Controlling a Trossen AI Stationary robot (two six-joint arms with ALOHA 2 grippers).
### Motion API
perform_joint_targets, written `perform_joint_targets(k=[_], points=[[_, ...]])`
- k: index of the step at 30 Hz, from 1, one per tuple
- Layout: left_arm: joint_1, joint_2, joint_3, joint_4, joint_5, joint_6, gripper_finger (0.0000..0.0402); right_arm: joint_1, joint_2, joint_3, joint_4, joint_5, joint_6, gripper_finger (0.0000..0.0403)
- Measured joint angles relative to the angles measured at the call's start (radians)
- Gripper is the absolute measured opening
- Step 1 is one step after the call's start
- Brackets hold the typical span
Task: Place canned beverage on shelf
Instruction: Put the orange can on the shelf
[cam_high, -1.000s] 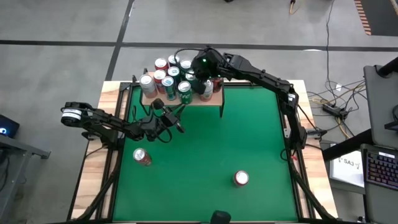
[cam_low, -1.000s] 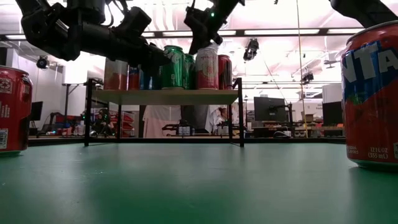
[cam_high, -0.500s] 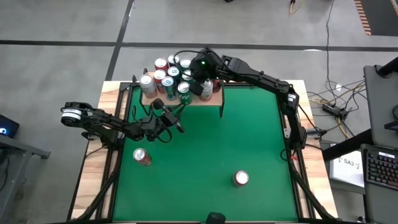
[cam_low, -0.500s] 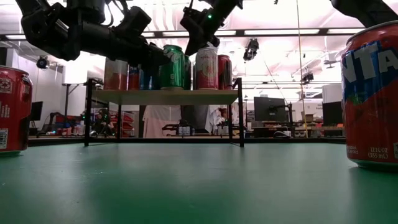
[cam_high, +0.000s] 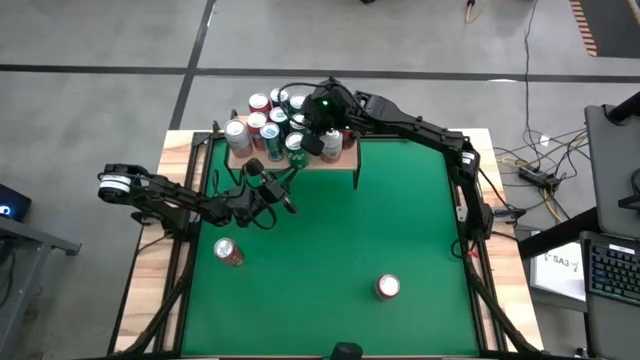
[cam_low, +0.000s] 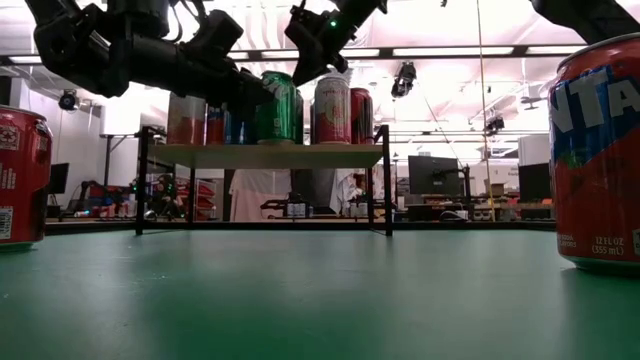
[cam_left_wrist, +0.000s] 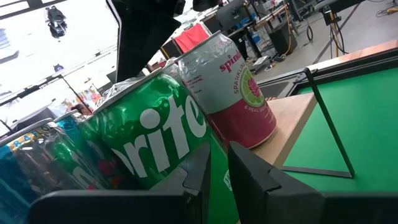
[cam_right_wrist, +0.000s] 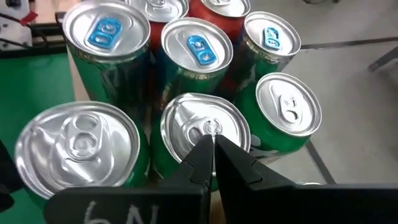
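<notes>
Your left claw (cam_high: 290, 205) hangs left of the middle of the high view, just in front of the shelf (cam_high: 345, 156). Its two fingers (cam_left_wrist: 249, 171) are almost closed, with only a thin gap, and they hold nothing. Right past them stands a green Sprite can (cam_left_wrist: 155, 134), and next to it a pink sparkling-water can (cam_left_wrist: 233, 90) at the edge of the shelf.

Your right claw (cam_high: 318, 125) hangs over the cans at the top middle of the high view. Its fingers (cam_right_wrist: 233, 158) are shut together and hold nothing. The tips sit right above the lid of a silver-topped can (cam_right_wrist: 205, 127); you cannot tell if they touch it.

Count the cans near to far. Two red cans stand on the green table (cam_high: 400, 220): one (cam_high: 387, 287) at the bottom right, one (cam_high: 228, 252) at the lower left. About ten cans crowd the shelf at the far side of the table.

Since a second ago, your right claw has slid a little to the left over the shelf cans. Your left claw has stayed put, and so have the two red cans on the table.
</notes>
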Motion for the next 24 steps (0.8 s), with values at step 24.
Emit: perform_joint_targets(k=[24], points=[[0.000,0.000,0.000,0.000,0.000,0.000,0.0040,-0.059,-0.013,0.051,-0.198,0.093,0.078,0.0009]])
